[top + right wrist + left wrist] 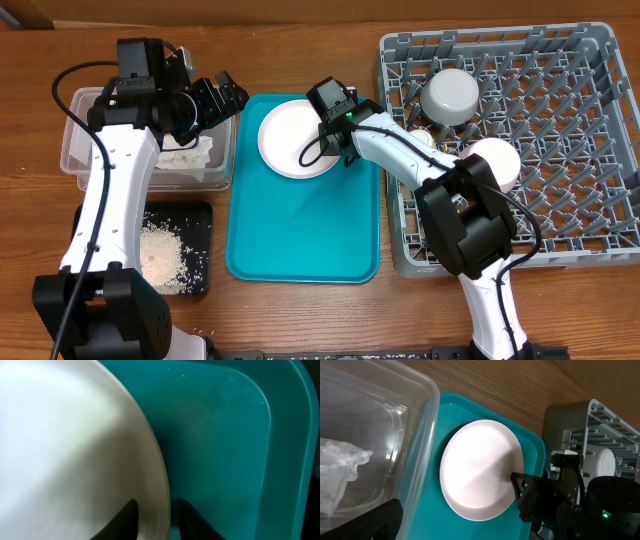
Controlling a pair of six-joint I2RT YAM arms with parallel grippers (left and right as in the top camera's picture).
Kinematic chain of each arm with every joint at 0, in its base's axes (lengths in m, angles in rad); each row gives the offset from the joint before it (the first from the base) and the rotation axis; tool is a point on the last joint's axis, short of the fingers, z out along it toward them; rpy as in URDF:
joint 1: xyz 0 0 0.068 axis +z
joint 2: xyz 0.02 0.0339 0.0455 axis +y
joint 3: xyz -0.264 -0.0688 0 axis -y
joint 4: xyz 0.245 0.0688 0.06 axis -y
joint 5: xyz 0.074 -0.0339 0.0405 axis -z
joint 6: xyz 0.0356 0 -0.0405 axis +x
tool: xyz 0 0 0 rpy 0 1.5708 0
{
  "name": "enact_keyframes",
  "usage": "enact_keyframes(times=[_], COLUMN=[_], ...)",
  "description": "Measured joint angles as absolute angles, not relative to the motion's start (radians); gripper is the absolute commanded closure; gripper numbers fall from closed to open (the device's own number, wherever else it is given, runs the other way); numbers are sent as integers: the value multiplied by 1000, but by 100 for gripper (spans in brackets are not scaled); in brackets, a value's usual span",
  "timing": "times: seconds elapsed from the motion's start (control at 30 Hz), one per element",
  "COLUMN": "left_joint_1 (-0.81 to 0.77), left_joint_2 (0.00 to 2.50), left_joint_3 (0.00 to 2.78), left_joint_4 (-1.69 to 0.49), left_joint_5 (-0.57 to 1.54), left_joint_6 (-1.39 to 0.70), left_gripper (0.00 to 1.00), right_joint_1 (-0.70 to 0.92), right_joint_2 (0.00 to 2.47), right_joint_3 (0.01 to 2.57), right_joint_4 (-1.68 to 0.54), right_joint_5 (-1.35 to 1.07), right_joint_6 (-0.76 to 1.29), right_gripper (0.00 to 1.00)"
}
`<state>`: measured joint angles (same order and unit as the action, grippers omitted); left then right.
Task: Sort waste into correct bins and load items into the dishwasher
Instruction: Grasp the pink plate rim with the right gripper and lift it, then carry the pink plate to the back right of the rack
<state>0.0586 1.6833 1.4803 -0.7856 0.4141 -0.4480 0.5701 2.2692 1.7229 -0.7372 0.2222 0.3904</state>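
The round pale pink plate (295, 138) (480, 470) (65, 445) lies at the far end of the teal tray (300, 230). My right gripper (335, 140) (155, 510) is at the plate's right rim. One finger is over the plate and the other outside it on the tray, with a narrow gap still showing. My left gripper (225, 95) hangs open over the tub's right edge and holds nothing. One of its fingers (375, 520) shows at the lower left of the left wrist view. The clear tub (90, 150) (420, 420) holds crumpled white tissue (190, 155) (340, 470).
The black tray (195, 230) at the front left holds loose rice (160, 255). The grey dish rack (560, 150) at the right carries an upturned grey-blue bowl (450, 95) and a pink bowl (495, 160). The right arm reaches across the rack's left edge.
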Motion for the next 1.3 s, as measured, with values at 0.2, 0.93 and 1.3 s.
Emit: enact_keyframes(times=[0.2, 0.93, 1.3], left_joint_1=[59, 59, 59], left_joint_2=[1683, 1683, 1683], left_joint_3=[1480, 1480, 1480], left_joint_4=[-786, -786, -786], left_joint_5=[414, 414, 414], left_joint_6=[-448, -448, -448], left_gripper=[0, 0, 0], right_joint_1=[570, 516, 313], right_joint_2=[2267, 1798, 1714], right_joint_3=[1728, 1774, 1779], right_joint_4=[-731, -944, -1014], right_joint_5=[223, 374, 735], right_joint_6=[407, 276, -26], right_gripper=[96, 96, 96])
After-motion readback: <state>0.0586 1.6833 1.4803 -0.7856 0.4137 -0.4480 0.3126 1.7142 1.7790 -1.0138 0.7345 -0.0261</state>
